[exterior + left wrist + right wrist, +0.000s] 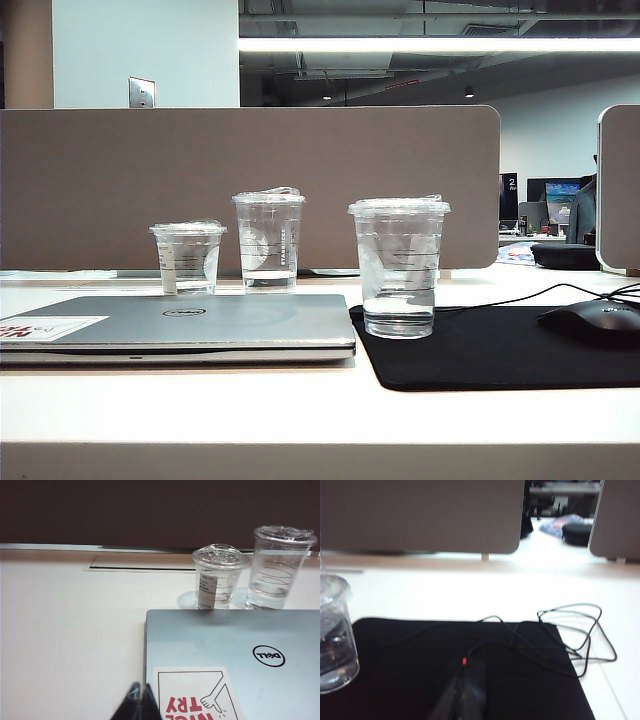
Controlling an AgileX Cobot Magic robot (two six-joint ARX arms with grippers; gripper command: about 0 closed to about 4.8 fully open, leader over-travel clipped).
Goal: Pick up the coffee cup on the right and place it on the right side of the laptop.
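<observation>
Clear plastic: the coffee cup (399,266) stands upright on the black mat (480,355), just beside the right edge of the laptop (200,325), with water in its lower part and its flat lid on. I judge it already sits where the task asks.
Laptop: closed, silver-grey lid up, flat on the worktop (300,410); it serves as my landmark, so the cup's place is read from its right edge.
Other cups: the short cup with a white strip (188,257) and the lettered cup (268,240) stand behind the laptop. They are not my targets and I leave them alone.
Right pincer (461,700): tips pressed together, pinching nothing. It is held level well above the worktop, facing the mat to the right of the laptop, with the cup apart from it at the side nearest the laptop.
Left pincer (139,702): tips pressed together, empty, at the laptop's near left corner beside the white sticker (197,695). It is parked there because this task needs one arm only.
Cable (570,630): loops lie on the worktop to the right of the laptop, beyond the mat. I judge them a snag risk for any move there.
</observation>
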